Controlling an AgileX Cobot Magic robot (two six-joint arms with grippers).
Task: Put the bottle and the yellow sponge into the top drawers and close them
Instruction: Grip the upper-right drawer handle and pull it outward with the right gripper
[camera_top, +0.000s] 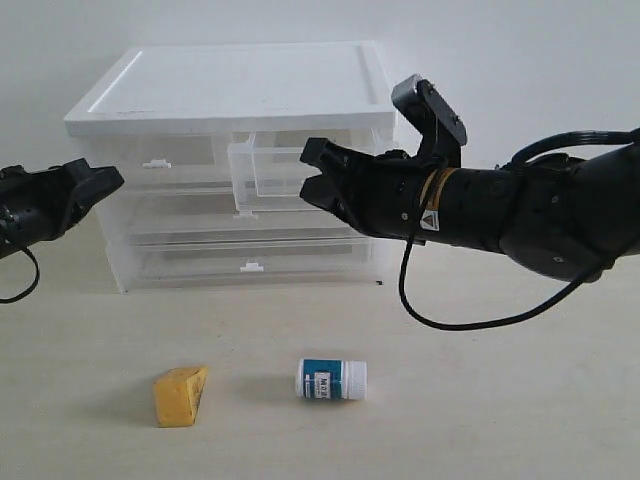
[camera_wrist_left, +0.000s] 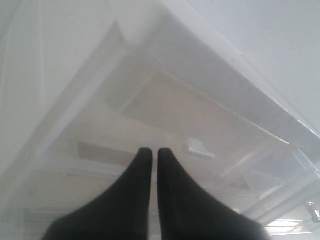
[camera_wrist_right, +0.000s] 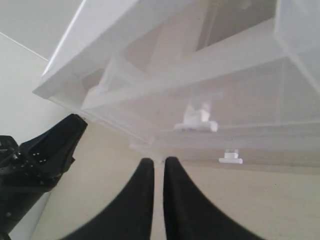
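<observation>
The white bottle (camera_top: 331, 380) with its teal label lies on its side on the table, in front of the cabinet. Left of it rests the yellow sponge (camera_top: 180, 396). Neither is held. The right top drawer (camera_top: 290, 165) is pulled out; its handle tab (camera_wrist_right: 196, 120) shows in the right wrist view. The left top drawer (camera_top: 165, 150) is pushed in, handle tab (camera_wrist_left: 198, 148) ahead of my left gripper (camera_wrist_left: 151, 150). That gripper (camera_top: 112, 180) hovers shut at the cabinet's left side. My right gripper (camera_top: 312, 172) is shut and empty beside the open drawer, fingertips (camera_wrist_right: 146, 165) nearly touching.
The white cabinet (camera_top: 230, 85) stands at the back, with two full-width drawers (camera_top: 250, 262) under the top pair. A black cable (camera_top: 450, 320) loops below the right arm. The left gripper (camera_wrist_right: 47, 150) also appears in the right wrist view.
</observation>
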